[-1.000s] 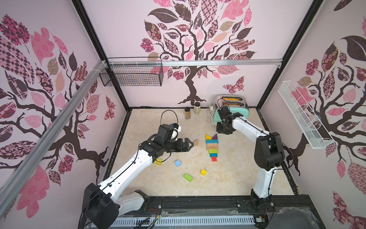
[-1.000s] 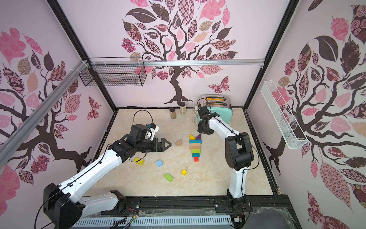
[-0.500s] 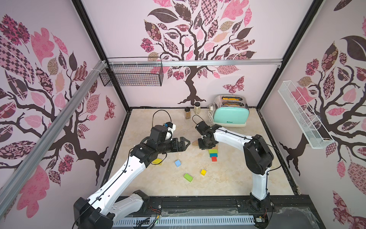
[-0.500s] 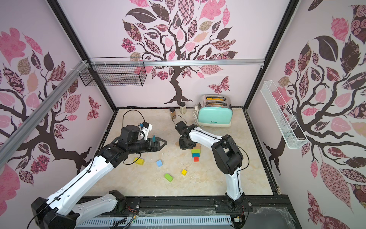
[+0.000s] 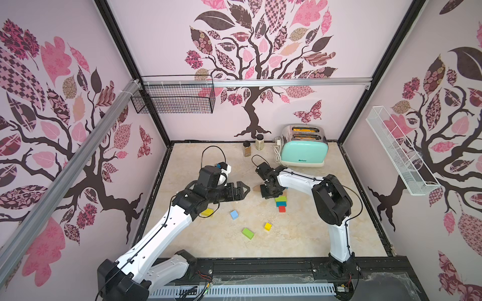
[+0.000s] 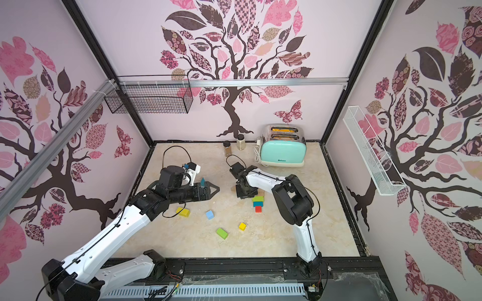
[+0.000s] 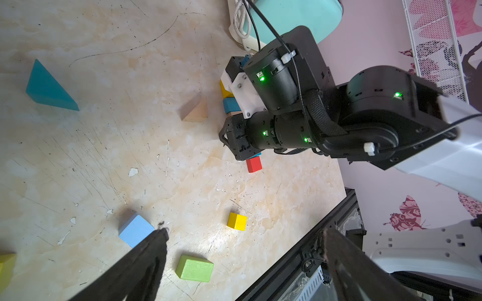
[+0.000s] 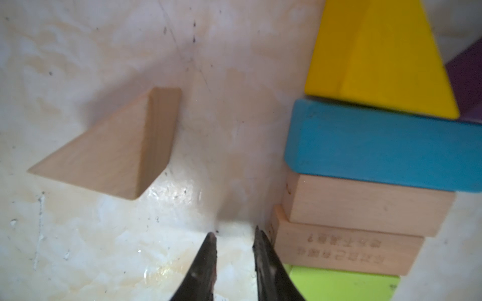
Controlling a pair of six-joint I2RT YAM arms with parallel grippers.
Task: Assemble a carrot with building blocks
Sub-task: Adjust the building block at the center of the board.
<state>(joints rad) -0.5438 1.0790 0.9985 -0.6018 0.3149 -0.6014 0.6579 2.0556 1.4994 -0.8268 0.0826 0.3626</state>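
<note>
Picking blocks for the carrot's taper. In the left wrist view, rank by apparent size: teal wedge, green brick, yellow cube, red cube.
Largest: teal wedge
green brick
then yellow cube and red cube: too alike to rank; red lies farther

touching blocks (image 5: pixel 281 200) lie in a row, loose blocks (image 5: pixel 234 214) scattered nearby.

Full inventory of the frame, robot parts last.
block row: 8, yellow, purple, blue, two wood, green, teal, red; centre.
wood wedge: 1, bare; beside row.
teal wedge: 1, teal; left half.
light blue cube: 1, front centre.
yellow cube: 1, front centre.
green brick: 1, front centre.
yellow blocks: count unclear; under left arm.
spice jars: 2, brown, pale; back edge.
toaster: 1, mint; back edge.
wire basket: 1, black; wall rail.
wire rack: 1, white; side wall.
left gripper: black; open, empty.
right gripper: black; narrow gap, empty.
</note>
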